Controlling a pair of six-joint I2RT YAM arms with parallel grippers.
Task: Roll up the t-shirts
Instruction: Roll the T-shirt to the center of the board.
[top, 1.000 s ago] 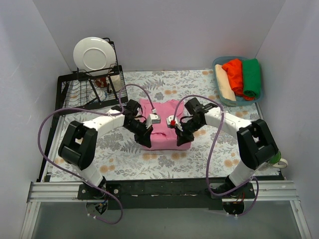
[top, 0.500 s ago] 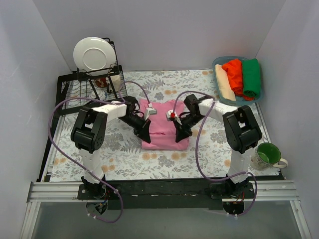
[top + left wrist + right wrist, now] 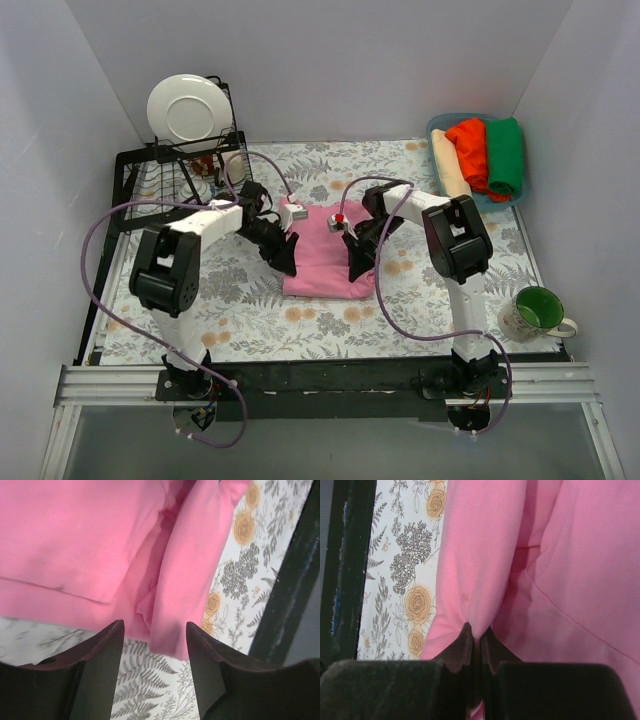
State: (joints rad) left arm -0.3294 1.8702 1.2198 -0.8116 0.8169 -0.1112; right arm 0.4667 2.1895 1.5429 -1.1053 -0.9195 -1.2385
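Lying folded into a narrow panel at the centre of the floral-patterned desk (image 3: pixel 330 325), the bright pink cloth t-shirt (image 3: pixel 325 245) is sitting between the two arms, so that each arm can be working one side edge. The right gripper (image 3: pixel 476 630) is working at the near right edge with its jaws pressed together, pinching a doubled fold of the pink cloth. This grip is probably serving to gather that edge so a roll can start evenly. The left gripper (image 3: pixel 155 627) is hovering at the near left edge with its jaws spread, straddling the fold without clamping it, so that side is lying loose on the desk. Judging from this, the rolling of this garment is only beginning. At the far right, the pale blue plastic tub (image 3: pixel 437 128) is holding a cream rolled t-shirt (image 3: pixel 450 170), a red-orange rolled t-shirt (image 3: pixel 470 150) and a green rolled t-shirt (image 3: pixel 505 155) side by side, apparently serving as the place for finished rolls.
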